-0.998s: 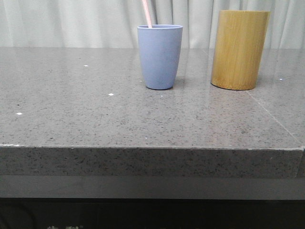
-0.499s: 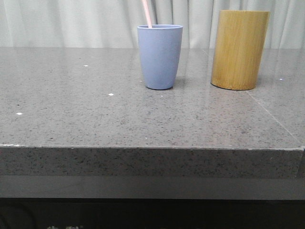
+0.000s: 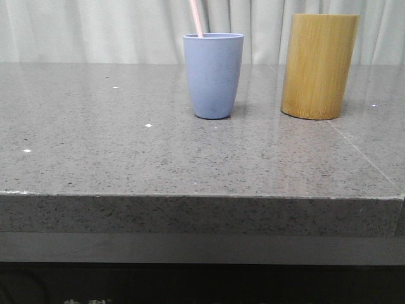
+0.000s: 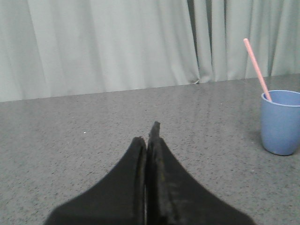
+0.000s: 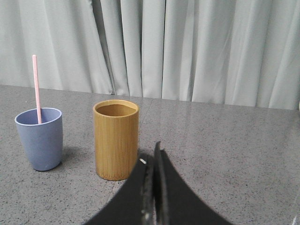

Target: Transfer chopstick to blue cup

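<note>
The blue cup [image 3: 213,75] stands upright on the grey stone table, near the middle at the back. The pale pink chopstick [image 3: 195,18] leans inside it, its upper end sticking out above the rim. The left wrist view shows the blue cup [image 4: 281,123] and the chopstick [image 4: 256,69] off to one side of my left gripper [image 4: 147,136], which is shut with nothing in it. In the right wrist view the blue cup [image 5: 41,138] holds the chopstick [image 5: 36,87], and my right gripper [image 5: 153,157] is shut and empty, well short of it.
A taller yellow-brown bamboo cylinder [image 3: 318,66] stands to the right of the blue cup; the bamboo cylinder [image 5: 116,139] is just beyond my right gripper. The table's front edge [image 3: 202,197] runs across the foreground. Pale curtains [image 3: 95,28] hang behind the table.
</note>
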Tool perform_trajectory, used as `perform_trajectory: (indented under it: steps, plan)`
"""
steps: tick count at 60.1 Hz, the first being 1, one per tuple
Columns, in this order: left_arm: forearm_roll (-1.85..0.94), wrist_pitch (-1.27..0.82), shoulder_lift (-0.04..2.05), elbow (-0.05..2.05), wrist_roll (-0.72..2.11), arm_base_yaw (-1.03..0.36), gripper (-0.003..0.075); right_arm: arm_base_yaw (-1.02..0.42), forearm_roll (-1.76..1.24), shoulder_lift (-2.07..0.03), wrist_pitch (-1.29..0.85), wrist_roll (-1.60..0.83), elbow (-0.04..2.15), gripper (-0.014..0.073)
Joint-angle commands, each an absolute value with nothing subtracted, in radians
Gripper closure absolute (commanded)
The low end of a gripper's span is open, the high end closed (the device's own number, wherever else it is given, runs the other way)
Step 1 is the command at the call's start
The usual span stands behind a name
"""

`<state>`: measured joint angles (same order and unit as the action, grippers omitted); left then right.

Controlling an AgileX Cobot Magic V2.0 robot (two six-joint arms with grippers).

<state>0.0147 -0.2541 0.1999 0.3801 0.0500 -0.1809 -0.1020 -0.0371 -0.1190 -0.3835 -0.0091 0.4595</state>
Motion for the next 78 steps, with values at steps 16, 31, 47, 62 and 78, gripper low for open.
perform_trajectory:
  steps: [16, 31, 47, 62, 78]
  plan:
    - [0.0, -0.171, -0.019, 0.171, -0.027, 0.022, 0.0739, -0.097, -0.038, -0.133, -0.302, -0.02, 0.483, 0.0661]
    - [0.0, -0.154, -0.031, 0.013, -0.027, 0.035, 0.0739, -0.097, -0.038, -0.133, -0.303, -0.02, 0.483, 0.0661]
    - [0.0, -0.111, -0.031, -0.009, -0.027, 0.035, 0.0739, -0.097, -0.038, -0.133, -0.301, -0.02, 0.483, 0.0661]
    - [0.0, -0.108, -0.031, -0.009, -0.027, 0.035, 0.0739, -0.097, -0.038, -0.133, -0.301, -0.02, 0.483, 0.0661]
    - [0.0, -0.108, -0.031, -0.009, -0.027, 0.035, 0.0739, -0.097, -0.038, -0.133, -0.301, -0.02, 0.483, 0.0661]
